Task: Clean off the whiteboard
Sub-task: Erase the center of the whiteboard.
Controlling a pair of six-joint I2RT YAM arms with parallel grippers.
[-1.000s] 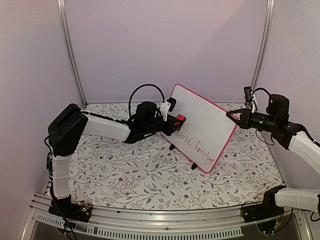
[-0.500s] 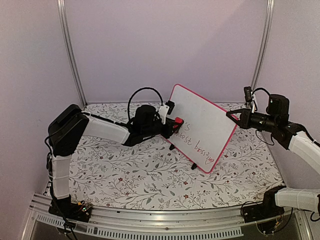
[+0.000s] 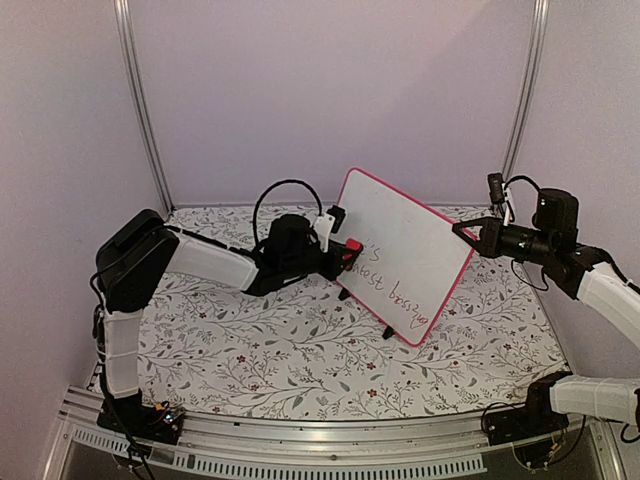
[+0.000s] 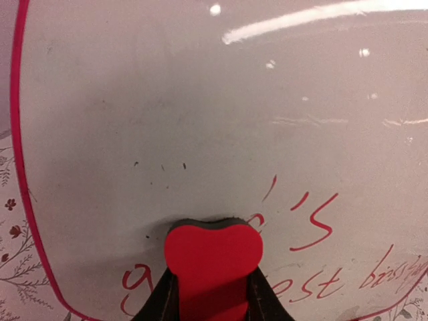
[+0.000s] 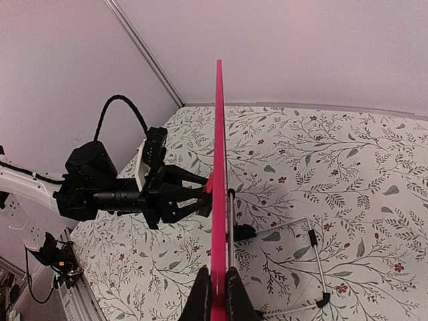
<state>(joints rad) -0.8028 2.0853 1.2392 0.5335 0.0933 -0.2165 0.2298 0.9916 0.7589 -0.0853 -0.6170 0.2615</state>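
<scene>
The whiteboard (image 3: 410, 245) is standing tilted on the flowered table (image 3: 250, 350), with its two black feet resting on the surface. The left gripper (image 3: 350, 252) is holding a red eraser (image 3: 353, 246) against the board's left side, where the red handwriting begins. The right gripper (image 3: 466, 233) is pinching the board's right edge.
</scene>
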